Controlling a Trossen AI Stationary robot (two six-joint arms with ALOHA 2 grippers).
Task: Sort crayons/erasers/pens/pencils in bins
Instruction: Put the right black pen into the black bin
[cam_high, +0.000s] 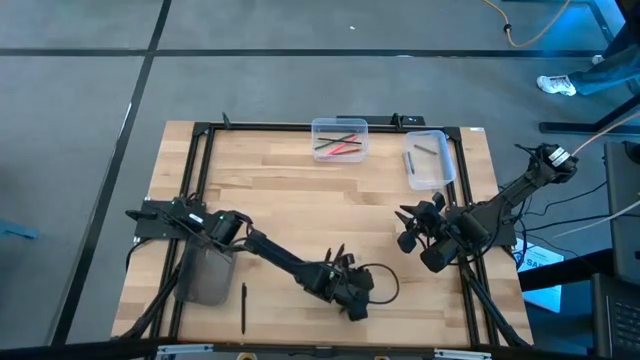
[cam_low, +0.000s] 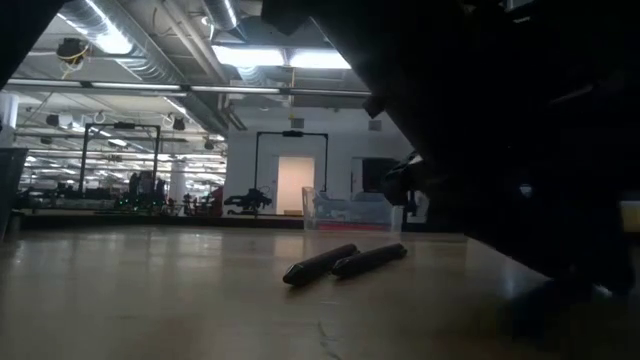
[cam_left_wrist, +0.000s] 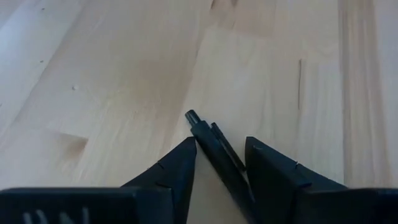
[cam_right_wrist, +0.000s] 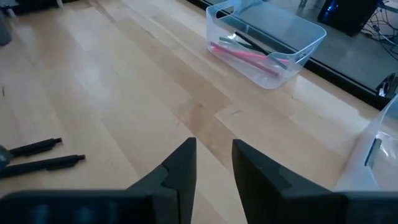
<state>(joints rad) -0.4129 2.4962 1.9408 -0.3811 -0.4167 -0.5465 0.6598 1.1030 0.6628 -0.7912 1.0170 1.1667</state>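
Note:
Two black pens (cam_left_wrist: 208, 146) lie side by side on the wooden table, near its front middle; they also show in the low view (cam_low: 320, 265) and the right wrist view (cam_right_wrist: 43, 163). My left gripper (cam_left_wrist: 222, 142) slants down over one of them, open, one finger on each side of it. My right gripper (cam_right_wrist: 214, 143) hangs open above the table's right side (cam_high: 415, 225), holding nothing. A third black pen (cam_high: 243, 305) lies by the smoky grey bin (cam_high: 207, 278) at the front left. Two clear bins (cam_high: 316, 140) (cam_high: 445, 160) stand at the far edge. My left gripper stands astride one pen, near one end of it. One fingertip (cam_left_wrist: 189, 152) lies against the side of that pen (cam_left_wrist: 198, 130), which runs slantwise across the gap. Whether the other finger touches, I cannot tell. The pens lie on the table.
The middle far bin holds red, green and dark sticks (cam_right_wrist: 249, 53); the far right bin holds a few grey and dark pieces (cam_high: 420, 150). A black metal frame (cam_high: 200, 140) runs round the table's edges. Bare wood lies between the arms and the far bins.

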